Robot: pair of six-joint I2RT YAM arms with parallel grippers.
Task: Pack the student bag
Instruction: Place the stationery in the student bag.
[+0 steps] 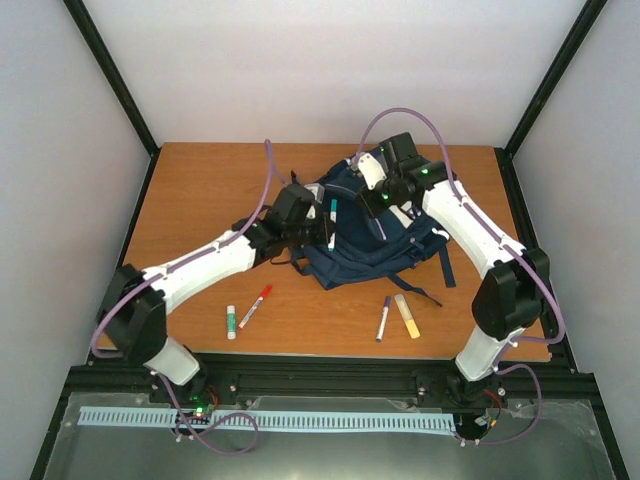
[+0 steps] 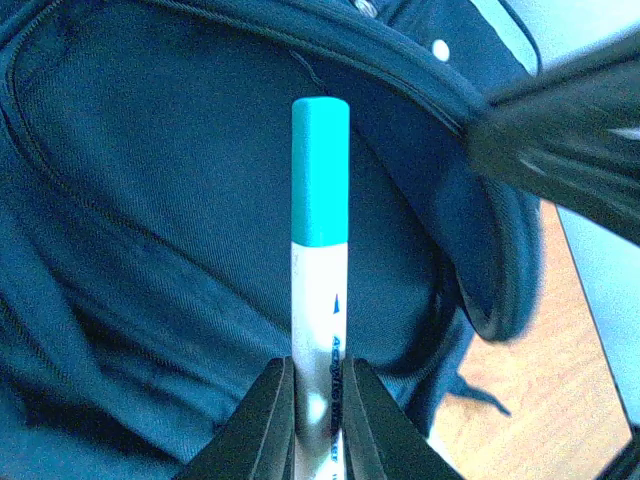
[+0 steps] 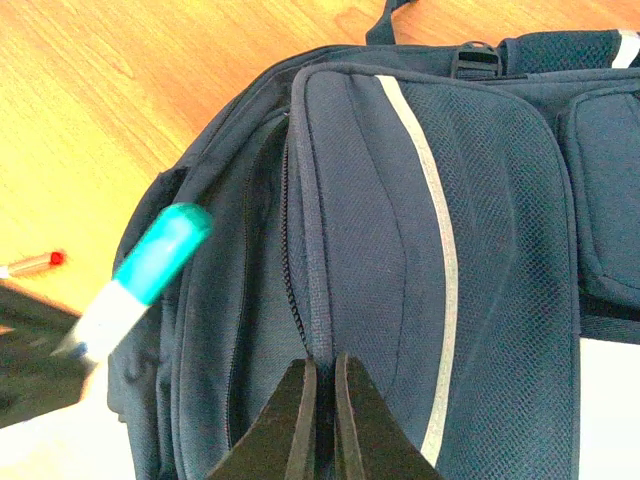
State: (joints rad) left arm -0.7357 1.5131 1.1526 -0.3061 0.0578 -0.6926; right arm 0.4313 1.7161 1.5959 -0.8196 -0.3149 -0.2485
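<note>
The student bag [image 1: 360,245] is a navy-blue backpack with white stripe trim, lying in the middle of the table. My left gripper [image 1: 322,228] hovers over the bag's left side, shut on a white marker with a teal cap [image 1: 332,213]. In the left wrist view the marker [image 2: 320,200] stands between the fingers [image 2: 265,420] and points at the bag's dark fabric [image 2: 150,200]. My right gripper [image 1: 378,200] is at the bag's far side. In the right wrist view its jaws [image 3: 322,385] are pinched on the bag's piped seam beside a zipper [image 3: 292,260], and the teal-capped marker [image 3: 150,265] shows at left.
On the wood in front of the bag lie a red marker [image 1: 255,306], a white stick with a green cap [image 1: 231,321], a purple marker [image 1: 384,318] and a yellow highlighter [image 1: 407,315]. A dark strap [image 1: 445,262] trails off the bag's right side.
</note>
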